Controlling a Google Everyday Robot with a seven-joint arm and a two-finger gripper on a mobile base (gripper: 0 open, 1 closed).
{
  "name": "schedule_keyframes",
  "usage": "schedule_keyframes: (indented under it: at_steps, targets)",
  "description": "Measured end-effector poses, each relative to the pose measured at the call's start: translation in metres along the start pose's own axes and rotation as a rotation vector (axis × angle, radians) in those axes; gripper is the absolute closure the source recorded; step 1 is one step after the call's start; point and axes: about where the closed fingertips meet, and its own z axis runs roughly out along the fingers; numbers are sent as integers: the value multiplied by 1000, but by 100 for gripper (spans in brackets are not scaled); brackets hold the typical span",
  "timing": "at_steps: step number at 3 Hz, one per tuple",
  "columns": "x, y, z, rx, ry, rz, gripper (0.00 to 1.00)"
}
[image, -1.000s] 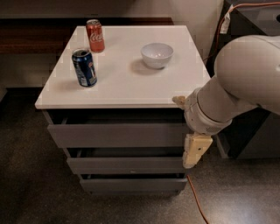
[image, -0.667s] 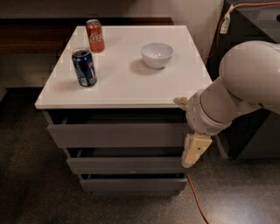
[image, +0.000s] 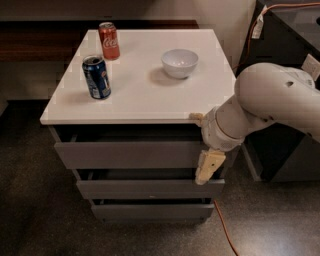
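The robot's gripper (image: 203, 142) hung at the front right corner of a grey drawer cabinet (image: 65, 150), jaws spread apart: one tan finger (image: 196, 117) was at the edge of the white tabletop (image: 140, 102), the other pointed down past the right end of the top drawer (image: 130, 154). On the tabletop stood a blue can (image: 97, 77), a red Coca-Cola can (image: 109, 41) and a white bowl (image: 179, 63).

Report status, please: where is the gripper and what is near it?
Gripper low at front right of cabinet, by right end of top drawer. Blue can, red can, white bowl on the top, apart from it. Orange cable on floor beneath.
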Motion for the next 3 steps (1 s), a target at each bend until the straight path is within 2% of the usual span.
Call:
schedule_keyframes:
  at_steps: [1, 3]
  targets:
    - [0, -4, 17, -5, -9, -3, 0]
    - [-3, -6, 16, 6, -9, -10, 0]
